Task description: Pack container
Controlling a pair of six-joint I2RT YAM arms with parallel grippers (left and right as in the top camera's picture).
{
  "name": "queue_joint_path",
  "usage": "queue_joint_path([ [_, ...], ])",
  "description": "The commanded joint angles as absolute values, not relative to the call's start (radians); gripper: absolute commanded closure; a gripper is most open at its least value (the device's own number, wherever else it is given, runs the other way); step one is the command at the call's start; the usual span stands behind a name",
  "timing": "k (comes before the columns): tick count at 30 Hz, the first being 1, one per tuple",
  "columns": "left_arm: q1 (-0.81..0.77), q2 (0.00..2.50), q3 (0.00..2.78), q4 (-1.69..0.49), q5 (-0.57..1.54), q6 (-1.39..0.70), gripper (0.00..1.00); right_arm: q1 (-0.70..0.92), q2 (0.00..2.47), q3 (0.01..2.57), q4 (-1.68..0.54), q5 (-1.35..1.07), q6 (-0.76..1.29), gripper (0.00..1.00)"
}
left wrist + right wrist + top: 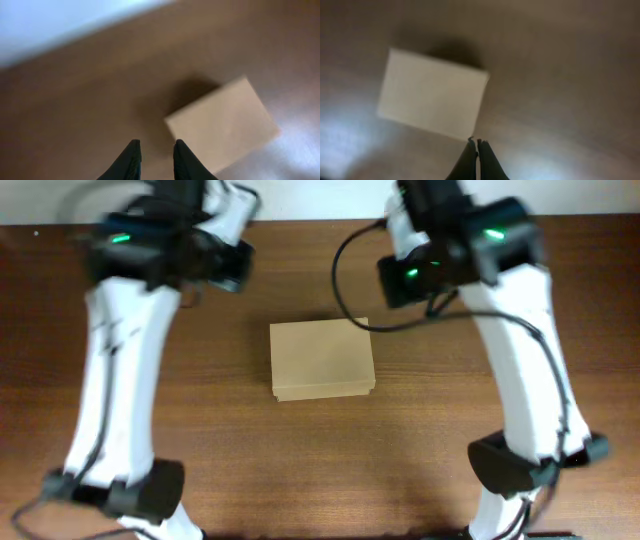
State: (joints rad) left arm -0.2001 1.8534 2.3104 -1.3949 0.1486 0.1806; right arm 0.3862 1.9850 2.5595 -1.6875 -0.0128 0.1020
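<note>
The container [321, 358] is a plain tan cardboard box with its lid closed, lying flat in the middle of the brown table. It also shows in the left wrist view [223, 124] and in the right wrist view [432, 99]. My left gripper [156, 146] is slightly open and empty, held above the table to the left of the box; in the overhead view its fingers are hidden under the arm. My right gripper [475, 142] is shut and empty, held above the table to the right of the box. No tape rolls are in view.
The brown wooden table [320, 460] fills the view. A black cable [345, 250] from the right arm loops over the box's far right corner. Both arm bases [140, 490] stand at the table's front edge.
</note>
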Motion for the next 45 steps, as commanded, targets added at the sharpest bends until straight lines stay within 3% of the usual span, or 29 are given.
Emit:
queue_joint_path([
  [1,-0.154,1.790,2.453,-1.462,0.051,0.165,0.78,0.399,1.861,2.681,-1.699,0.191,0.166,0.93],
  [5,-0.059,1.710,2.399,-1.476,0.053,0.150,0.78,0.366,1.681,2.627,-1.699,0.192,0.175,0.92],
  [12,0.040,1.426,1.901,-1.284,0.088,0.151,0.73,0.239,1.202,2.127,-1.652,0.209,0.194,0.89],
  [14,0.040,1.326,1.722,-1.202,0.088,0.151,0.64,0.242,1.082,1.988,-1.646,0.248,0.221,0.88],
  [17,0.040,1.124,1.434,-1.034,0.088,0.151,0.31,0.242,0.895,1.780,-1.641,0.250,0.250,0.86],
  [19,0.040,1.034,1.324,-0.960,0.089,0.151,0.00,0.242,0.842,1.721,-1.641,0.248,0.249,0.86],
  [20,0.040,0.997,1.279,-0.931,0.088,0.151,0.00,0.242,0.821,1.697,-1.631,0.249,0.249,0.77],
  [21,0.040,0.963,1.235,-0.904,0.086,0.151,0.00,0.242,0.805,1.681,-1.617,0.249,0.249,0.61],
  [23,0.040,0.929,1.188,-0.889,0.085,0.151,0.00,0.242,0.791,1.670,-1.594,0.248,0.249,0.01],
  [45,0.040,0.960,1.157,-0.920,0.085,0.151,0.00,0.242,0.793,1.670,-1.589,0.248,0.249,0.01],
])
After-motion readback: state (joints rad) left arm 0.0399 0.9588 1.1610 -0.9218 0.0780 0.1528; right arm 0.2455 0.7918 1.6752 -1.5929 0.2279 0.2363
